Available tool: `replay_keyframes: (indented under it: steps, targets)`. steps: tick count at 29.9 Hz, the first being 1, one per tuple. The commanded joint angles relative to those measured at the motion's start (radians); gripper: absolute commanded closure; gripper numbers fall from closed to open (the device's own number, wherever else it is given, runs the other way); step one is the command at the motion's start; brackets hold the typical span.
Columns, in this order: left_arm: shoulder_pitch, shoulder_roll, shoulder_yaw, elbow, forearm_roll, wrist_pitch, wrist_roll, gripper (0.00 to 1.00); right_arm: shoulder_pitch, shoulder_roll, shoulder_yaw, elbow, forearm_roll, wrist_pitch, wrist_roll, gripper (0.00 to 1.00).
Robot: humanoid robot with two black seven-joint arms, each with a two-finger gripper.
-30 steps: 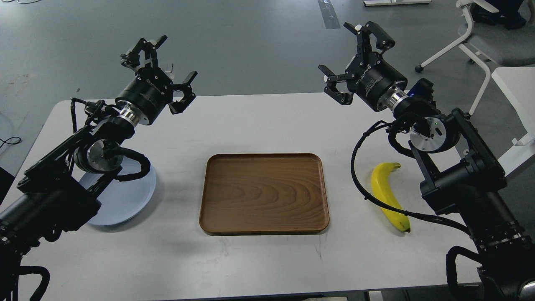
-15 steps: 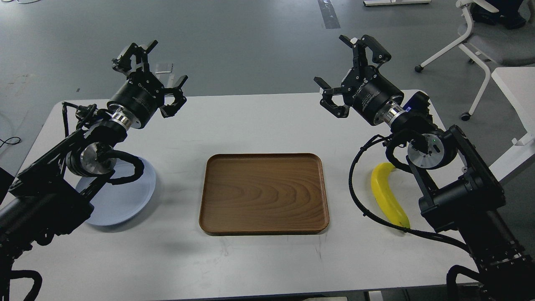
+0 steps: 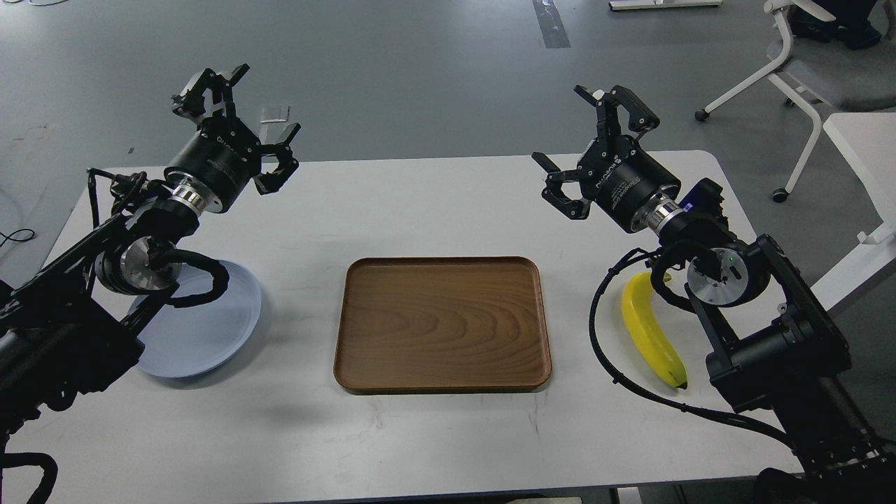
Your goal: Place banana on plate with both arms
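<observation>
Head view: my left gripper [image 3: 234, 112] is spread wide, holding nothing; the plate [image 3: 210, 336] lies below it under my forearm. My right gripper [image 3: 591, 143] is likewise spread and holding nothing; the banana [image 3: 649, 332] lies below it, beside my wrist.

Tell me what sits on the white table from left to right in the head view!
Round pale blue-grey plate → rectangular brown wooden tray → curved yellow banana.
</observation>
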Motion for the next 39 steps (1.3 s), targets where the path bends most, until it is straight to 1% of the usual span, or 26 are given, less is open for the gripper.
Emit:
replay_keyframes:
  steps: [1,21,25,26,27,28,29,31,32,33,35,36,37,39]
  targets:
    - [0.0,0.0,0.001,0.0,0.001,-0.002,0.001,0.02,0.0,0.003,0.001,0.0,0.0,0.0,0.0,0.0]
    - [0.0,0.0,0.001,0.003,0.003,0.0,-0.004,0.02,-0.002,0.002,0.0,0.017,-0.025,0.0,0.0,0.0]
    - [-0.004,0.002,0.003,0.002,0.024,0.0,-0.045,0.02,-0.002,0.003,0.0,0.023,-0.025,0.0,0.0,0.0]
    - [-0.011,0.003,0.004,0.002,0.059,0.001,-0.066,0.02,-0.002,0.003,-0.002,0.023,-0.025,0.0,0.0,0.0]
    - [-0.014,0.003,0.004,0.002,0.092,0.003,-0.076,0.02,-0.002,0.003,-0.002,0.023,-0.025,0.0,0.0,0.0]
    - [-0.017,0.003,0.004,0.002,0.176,0.015,-0.083,0.02,-0.002,0.002,-0.002,0.023,-0.025,0.0,0.0,0.0]
    - [-0.02,0.005,0.003,0.0,0.289,0.05,-0.085,0.02,-0.002,0.002,0.0,0.023,-0.025,0.0,0.0,0.0]
    - [-0.023,0.008,0.003,-0.001,0.424,0.102,-0.085,0.02,-0.002,0.002,0.0,0.023,-0.025,0.0,0.0,0.0]
    - [-0.027,0.023,0.004,-0.005,0.569,0.163,-0.084,0.02,-0.002,0.002,0.0,0.023,-0.025,0.0,0.0,0.0]
    - [-0.029,0.032,0.006,-0.008,0.639,0.191,-0.082,0.02,-0.002,0.0,0.0,0.023,-0.025,0.0,0.0,0.0]
    - [-0.032,0.052,0.073,-0.012,0.876,0.262,-0.077,0.02,-0.003,0.0,0.0,0.023,-0.025,0.0,0.0,0.0]
    - [-0.034,0.057,0.101,-0.012,0.929,0.274,-0.077,0.02,-0.004,0.0,0.0,0.023,-0.025,0.0,0.0,0.0]
    - [-0.034,0.074,0.151,-0.018,1.028,0.308,-0.077,0.02,-0.004,0.0,0.0,0.023,-0.025,0.0,0.0,0.0]
    - [-0.034,0.103,0.19,-0.037,1.128,0.357,-0.08,0.02,-0.002,-0.002,0.0,0.023,-0.025,0.0,0.0,0.0]
